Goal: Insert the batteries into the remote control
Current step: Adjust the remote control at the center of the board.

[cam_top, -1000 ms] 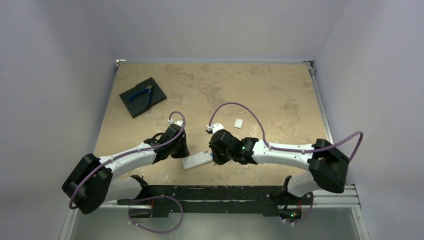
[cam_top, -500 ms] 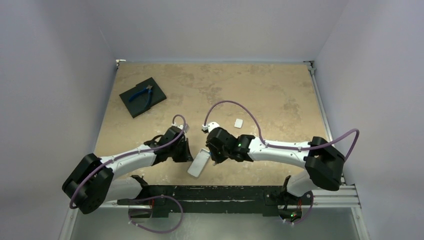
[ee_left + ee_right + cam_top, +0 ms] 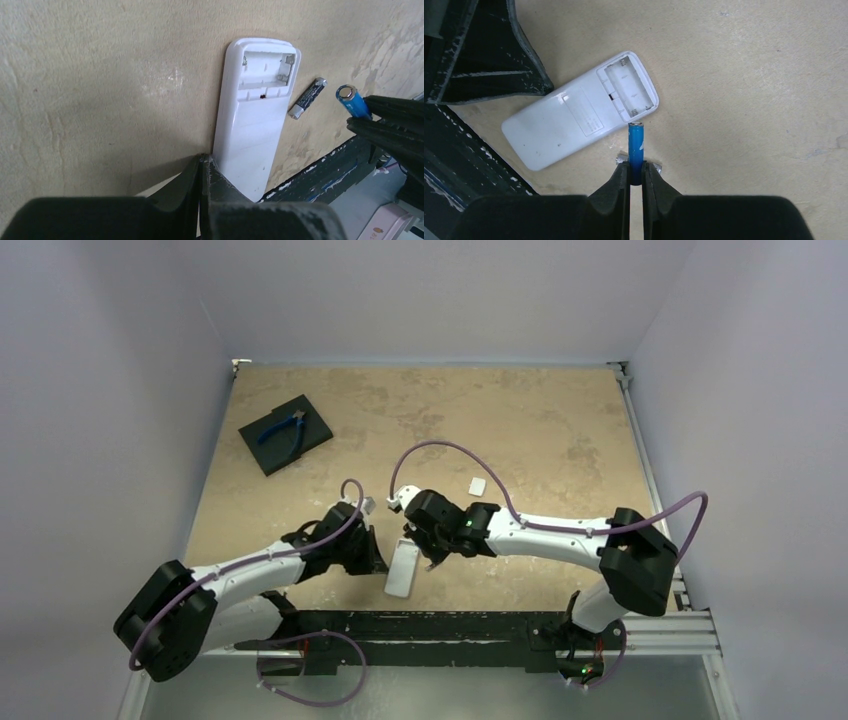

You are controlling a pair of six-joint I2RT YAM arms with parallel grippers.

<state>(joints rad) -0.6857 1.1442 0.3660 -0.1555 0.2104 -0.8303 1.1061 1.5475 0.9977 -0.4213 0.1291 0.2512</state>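
Note:
The white remote control (image 3: 402,568) lies face down, its battery compartment (image 3: 265,72) open and empty. My left gripper (image 3: 204,162) is shut with nothing between its fingers, its tips against the remote's long left side. My right gripper (image 3: 636,167) is shut on the blue battery (image 3: 636,145), whose free tip sits just outside the rim of the open compartment (image 3: 626,90). The blue battery also shows in the left wrist view (image 3: 350,100). The dark battery (image 3: 307,98) lies on the table beside the compartment, under my right fingers.
A black square pad (image 3: 285,433) with blue-handled pliers (image 3: 283,426) sits at the back left. A small white cover piece (image 3: 478,485) lies behind the right arm. The table's near edge and black rail (image 3: 430,625) run just below the remote.
The remote has turned from lying crosswise to pointing toward the near edge. My right gripper has stayed nearly in place with the blue battery. My left gripper has moved slightly right, staying against the remote.

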